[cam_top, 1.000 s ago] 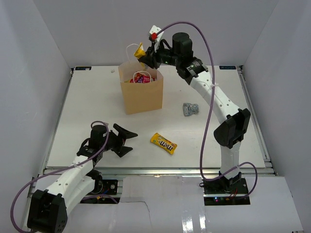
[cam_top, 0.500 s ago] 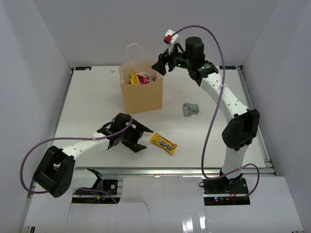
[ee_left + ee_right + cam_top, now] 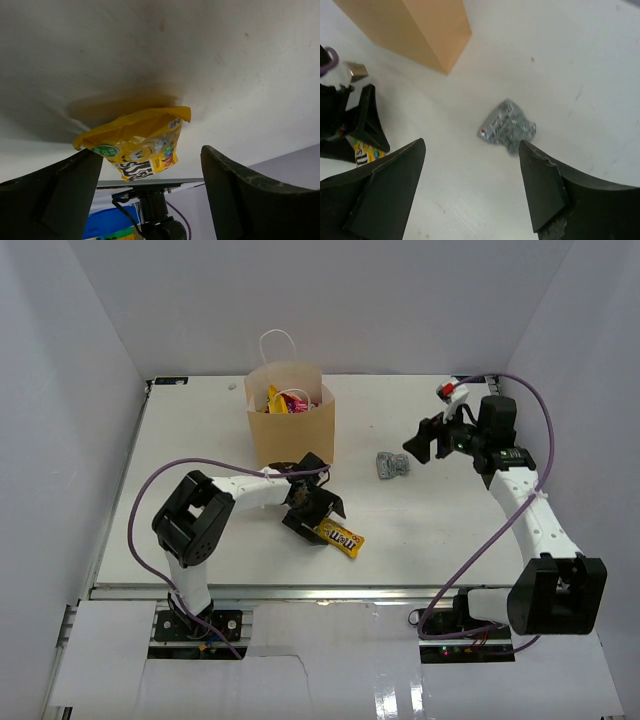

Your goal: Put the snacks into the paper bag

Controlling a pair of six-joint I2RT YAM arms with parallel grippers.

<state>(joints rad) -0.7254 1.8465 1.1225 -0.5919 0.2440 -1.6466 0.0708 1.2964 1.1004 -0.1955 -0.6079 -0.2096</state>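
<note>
The tan paper bag (image 3: 290, 435) stands upright at the back centre, with several snacks (image 3: 283, 400) showing in its open top. A yellow candy packet (image 3: 342, 538) lies flat on the table in front of it. My left gripper (image 3: 322, 518) is low over that packet's near end and open; in the left wrist view the packet (image 3: 135, 142) reaches in between the spread fingers (image 3: 55, 195), ungripped. A crumpled silver packet (image 3: 392, 465) lies to the right. My right gripper (image 3: 418, 447) hovers open above it, and the packet (image 3: 508, 129) sits just beyond its fingertips.
The bag's white cord handle (image 3: 278, 340) stands up at the back. White walls enclose the table on three sides. In the right wrist view the bag's corner (image 3: 425, 35) is at upper left and the left gripper (image 3: 362, 122) at far left.
The right gripper let a yellow snack go into the bag, opened, and swung right and down over the silver packet. The left arm reached right to the yellow packet.
</note>
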